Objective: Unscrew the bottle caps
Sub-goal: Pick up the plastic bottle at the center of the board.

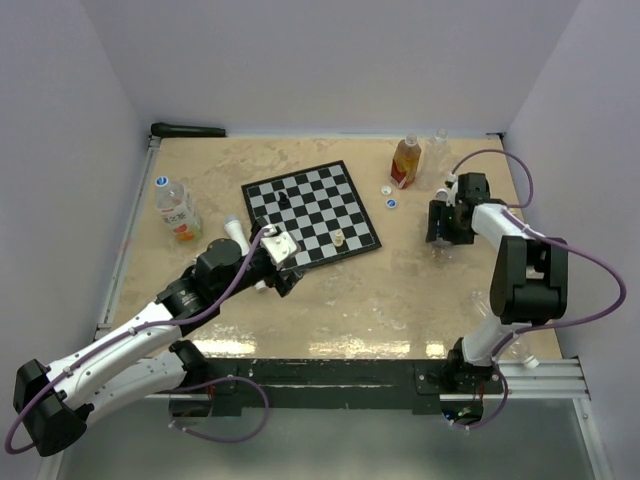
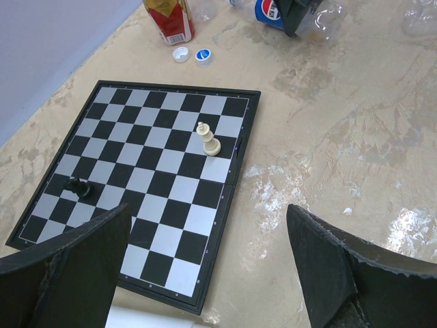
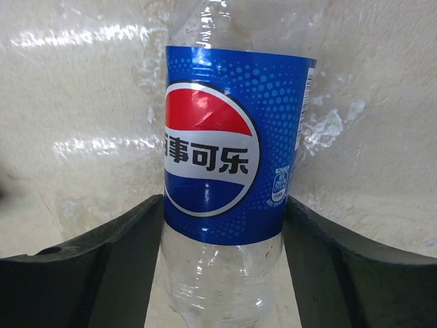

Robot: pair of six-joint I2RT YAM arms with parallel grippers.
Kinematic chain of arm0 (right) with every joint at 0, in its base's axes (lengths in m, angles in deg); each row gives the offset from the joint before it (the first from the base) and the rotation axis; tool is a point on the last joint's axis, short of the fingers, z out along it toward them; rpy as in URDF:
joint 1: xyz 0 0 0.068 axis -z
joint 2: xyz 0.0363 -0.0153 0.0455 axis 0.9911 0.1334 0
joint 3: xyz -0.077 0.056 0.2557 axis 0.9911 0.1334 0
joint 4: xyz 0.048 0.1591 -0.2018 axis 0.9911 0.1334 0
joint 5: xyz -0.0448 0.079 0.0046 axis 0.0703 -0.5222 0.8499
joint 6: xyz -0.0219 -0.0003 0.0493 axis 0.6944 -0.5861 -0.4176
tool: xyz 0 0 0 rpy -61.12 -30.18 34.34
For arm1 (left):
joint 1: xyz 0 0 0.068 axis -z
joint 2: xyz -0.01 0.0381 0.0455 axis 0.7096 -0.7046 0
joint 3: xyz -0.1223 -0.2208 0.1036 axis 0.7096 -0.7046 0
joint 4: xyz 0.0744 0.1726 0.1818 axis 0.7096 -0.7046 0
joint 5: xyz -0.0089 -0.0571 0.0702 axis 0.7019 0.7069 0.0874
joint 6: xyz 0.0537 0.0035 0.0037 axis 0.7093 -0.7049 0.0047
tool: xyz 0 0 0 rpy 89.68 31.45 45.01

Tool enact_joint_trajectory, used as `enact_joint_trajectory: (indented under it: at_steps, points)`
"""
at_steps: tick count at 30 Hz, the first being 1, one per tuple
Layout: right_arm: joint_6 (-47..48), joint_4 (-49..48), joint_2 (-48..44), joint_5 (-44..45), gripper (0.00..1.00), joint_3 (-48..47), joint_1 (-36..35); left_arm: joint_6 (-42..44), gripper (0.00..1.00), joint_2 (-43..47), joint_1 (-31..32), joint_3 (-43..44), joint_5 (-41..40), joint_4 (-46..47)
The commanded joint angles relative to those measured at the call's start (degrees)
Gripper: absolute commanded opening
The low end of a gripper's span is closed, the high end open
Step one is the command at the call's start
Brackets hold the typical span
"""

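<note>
My right gripper (image 1: 441,222) is open around a clear Pepsi bottle (image 3: 225,164) with a blue label, one jaw on each side of it; its cap is out of view. A loose white cap (image 1: 386,189) and a loose blue cap (image 1: 392,204) lie on the table next to an orange bottle (image 1: 405,162). The same caps show in the left wrist view, the white cap (image 2: 180,55) beside the blue cap (image 2: 203,55). A bottle (image 1: 177,212) with a blue cap (image 1: 161,182) stands at the far left. My left gripper (image 2: 208,232) is open and empty over the chessboard's near corner.
A chessboard (image 1: 312,212) lies mid-table with a cream piece (image 1: 339,238) and a black piece (image 1: 283,200) on it. A clear bottle (image 1: 437,146) stands behind the orange one. A white object (image 1: 235,232) lies beside my left wrist.
</note>
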Motion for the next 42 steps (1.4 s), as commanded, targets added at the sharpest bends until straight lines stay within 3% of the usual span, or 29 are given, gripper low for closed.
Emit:
enact_joint_trajectory:
  at_steps: [1,7,15,20,22,26,35,42]
  points:
    - [4.0,4.5,1.1,-1.6,0.75,-1.6,1.2,0.4,1.00,0.4,-0.3,1.3,0.7,0.6]
    - [5.7,1.6,5.9,-1.2,0.86,-4.7,1.8,0.4,1.00,0.6,-0.3,1.3,0.5,0.6]
    - [6.2,-1.8,8.8,-1.5,0.84,-8.7,1.9,0.5,1.00,0.4,-0.2,1.2,0.3,0.6]
    - [7.1,-3.5,8.8,-1.1,0.73,-7.3,2.0,0.4,1.00,0.4,-0.2,1.2,0.5,0.6]
    - [7.9,-4.6,8.1,-0.8,0.58,-6.3,2.0,0.5,1.00,0.4,-0.3,1.2,0.5,0.6]
    - [9.9,-4.1,6.8,-0.2,0.40,-5.6,2.1,0.4,1.00,0.4,-0.3,1.3,1.2,0.6]
    - [17.6,4.2,1.9,-1.1,0.21,-6.0,2.5,-0.9,1.00,0.6,-0.3,1.8,1.0,0.2]
    - [27.7,15.5,-1.6,-6.9,0.17,-8.0,2.7,-1.8,1.00,1.8,-0.4,1.4,-3.0,0.9]
